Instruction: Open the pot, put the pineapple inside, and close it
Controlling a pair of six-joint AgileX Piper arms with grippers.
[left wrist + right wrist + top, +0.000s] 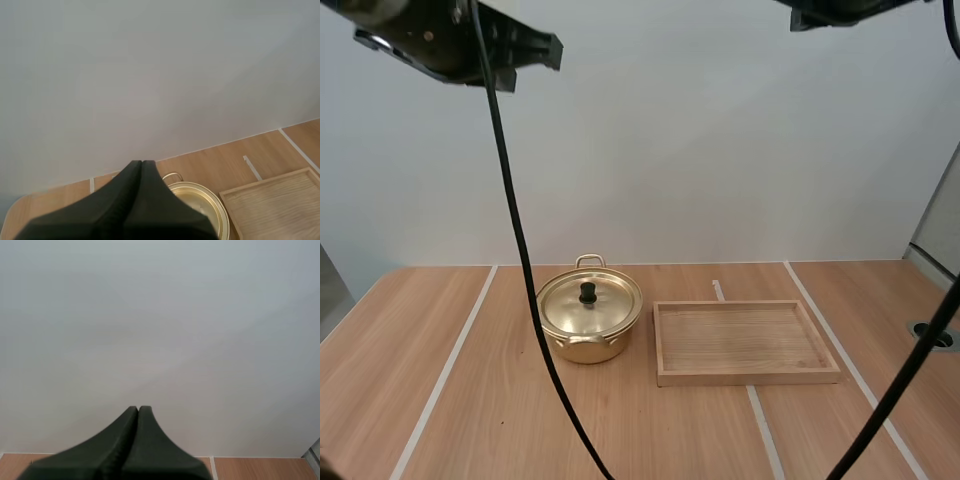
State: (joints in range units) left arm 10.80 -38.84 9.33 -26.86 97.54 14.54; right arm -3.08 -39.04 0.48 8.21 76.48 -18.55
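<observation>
The pot (590,320) stands on the wooden surface (450,400), a little left of the middle, with its lid (591,305) on and the black knob (588,293) upright at the lid's centre. Just beside the pot, to its right and not touching it, lies the wooden tray (750,377), flat and with its long side across the surface.

Our left jaws are closed on nothing: their black fingers (125,210) lie pressed together as one dark wedge. From the left wrist we see the golden pot just past that wedge and partly hidden by it, with the tray's corner beside it. In the high view the left arm (450,40) hangs high over the left of the surface, well apart from the pot below.

Our right jaws are likewise closed and hold nothing, their fingers (130,450) lying together. They face the pale wall (160,330), with a narrow strip of the surface under their tips. The right arm (840,12) sits high over the right of the surface, well apart from pot and tray.
</observation>
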